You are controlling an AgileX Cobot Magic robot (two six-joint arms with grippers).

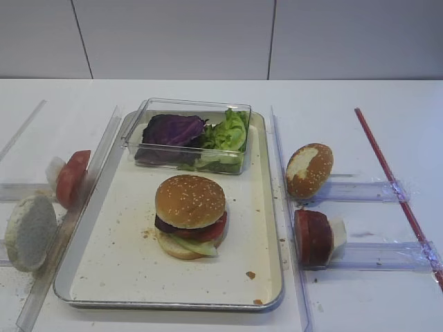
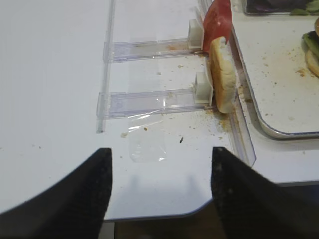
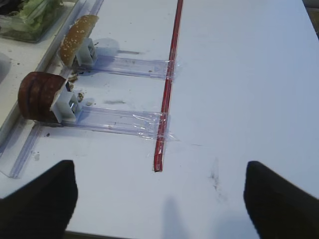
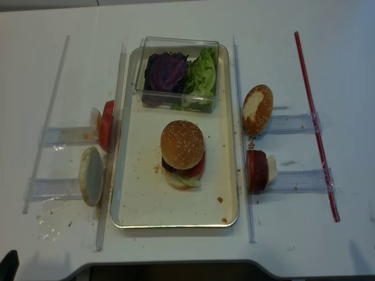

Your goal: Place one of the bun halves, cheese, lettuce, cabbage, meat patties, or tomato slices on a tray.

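A finished stack sits mid-tray: the seeded bun top caps tomato, patty and lettuce over a pale base, so the build looks complete. The spare parts stand on edge in clear holders along the tray's long sides, presumably so a claw can pinch them: tomato slices and a floury bun half off the left edge, a patched bun and patties off the right. Lettuce and cabbage fill a clear box at the far edge.

Both claws hang back over the white table (crumb-strewn), near its front edge. The right claw is spread wide and empty; the left claw is partly open and empty. A red rod lies beside the right holders.
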